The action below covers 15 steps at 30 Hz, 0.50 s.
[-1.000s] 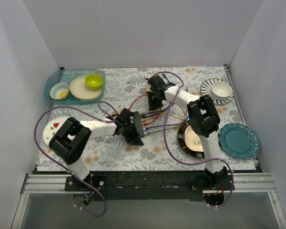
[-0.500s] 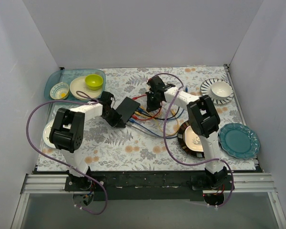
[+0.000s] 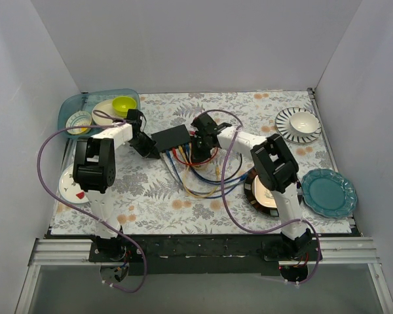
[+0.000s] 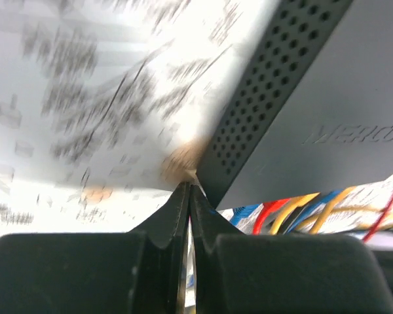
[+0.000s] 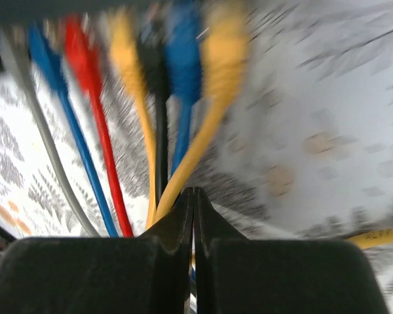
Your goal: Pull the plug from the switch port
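Note:
The switch, a flat black box, lies on the floral cloth at mid-back with several coloured cables plugged into its near edge. My left gripper is shut and empty at the switch's left end; in the left wrist view its tips sit by the switch's perforated corner. My right gripper is shut at the switch's right end, over the cables. In the right wrist view its tips rest just below the row of plugs, beside a yellow cable.
A teal tray with bowls and a lime bowl sits back left. A white plate lies left. The panda plate, a teal plate and a striped plate with bowl are right.
The switch has slid from the centre toward the back left, dragging its cables. My left gripper swept back and left with it. My right gripper moved left. The tray shifted slightly.

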Motion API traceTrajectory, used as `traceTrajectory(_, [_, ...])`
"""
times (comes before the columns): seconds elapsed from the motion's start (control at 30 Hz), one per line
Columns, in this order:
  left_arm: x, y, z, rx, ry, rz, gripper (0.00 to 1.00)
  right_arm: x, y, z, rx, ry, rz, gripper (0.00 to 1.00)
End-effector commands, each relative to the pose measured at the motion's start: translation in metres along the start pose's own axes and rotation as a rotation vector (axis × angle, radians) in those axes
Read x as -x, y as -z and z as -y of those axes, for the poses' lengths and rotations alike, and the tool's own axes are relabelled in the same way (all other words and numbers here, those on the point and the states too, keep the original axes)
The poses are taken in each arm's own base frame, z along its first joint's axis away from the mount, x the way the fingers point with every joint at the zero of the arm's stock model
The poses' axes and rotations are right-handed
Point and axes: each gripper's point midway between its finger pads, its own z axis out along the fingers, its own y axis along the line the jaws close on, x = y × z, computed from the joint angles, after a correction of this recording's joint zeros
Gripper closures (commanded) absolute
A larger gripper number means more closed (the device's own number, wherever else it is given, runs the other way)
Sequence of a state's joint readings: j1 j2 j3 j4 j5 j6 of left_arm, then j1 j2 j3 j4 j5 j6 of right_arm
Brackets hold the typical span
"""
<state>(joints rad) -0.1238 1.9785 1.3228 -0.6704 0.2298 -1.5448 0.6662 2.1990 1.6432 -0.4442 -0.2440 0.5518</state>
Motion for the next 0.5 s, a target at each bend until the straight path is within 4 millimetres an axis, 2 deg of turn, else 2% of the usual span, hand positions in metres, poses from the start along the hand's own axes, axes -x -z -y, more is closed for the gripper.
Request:
traceTrajectory(0.0, [0.036, -0.008, 0.015, -0.018, -0.036, 0.076, 0.99, -0.058, 0.008, -0.064, 0.112, 0.078, -0.103, 0.99])
traceTrajectory(0.03, [0.035, -0.009, 0.017, -0.024, -0.042, 0.069, 0.99, -0.068, 0.007, -0.062, 0.100, 0.078, -0.120, 0.99])
traceTrajectory(0.1, [0.033, -0.006, 0.022, -0.053, -0.051, 0.059, 0.99, -0.080, 0.013, -0.072, 0.108, 0.098, -0.117, 0.99])
traceTrajectory(0.13, [0.031, -0.006, 0.022, -0.060, -0.048, 0.055, 0.98, -0.088, 0.012, -0.068, 0.094, 0.094, -0.127, 0.99])
traceTrajectory(0.2, [0.027, 0.000, 0.026, -0.091, -0.055, 0.056, 0.98, -0.092, 0.020, -0.069, 0.083, 0.101, -0.105, 0.99])
traceTrajectory(0.27, [0.016, -0.001, 0.017, -0.087, -0.056, 0.040, 0.98, -0.098, 0.030, -0.062, 0.066, 0.103, -0.091, 0.99])
traceTrajectory(0.33, [0.007, 0.005, 0.015, -0.096, -0.072, 0.048, 0.98, -0.093, 0.038, -0.049, 0.000, 0.101, -0.043, 0.99])
traceTrajectory(0.37, [0.004, 0.008, 0.015, -0.102, -0.079, 0.053, 0.98, -0.088, 0.049, -0.049, -0.008, 0.106, -0.009, 0.99])
traceTrajectory(0.4, [0.001, 0.010, 0.014, -0.102, -0.080, 0.057, 0.97, -0.080, 0.056, -0.041, -0.049, 0.109, 0.028, 0.99])
traceTrajectory(0.43, [0.000, 0.023, 0.018, -0.124, -0.087, 0.081, 0.97, -0.075, 0.062, -0.037, -0.066, 0.108, 0.050, 0.99])
traceTrajectory(0.47, [-0.003, 0.025, 0.012, -0.117, -0.085, 0.083, 0.97, -0.066, 0.075, -0.039, -0.067, 0.111, 0.088, 0.99])
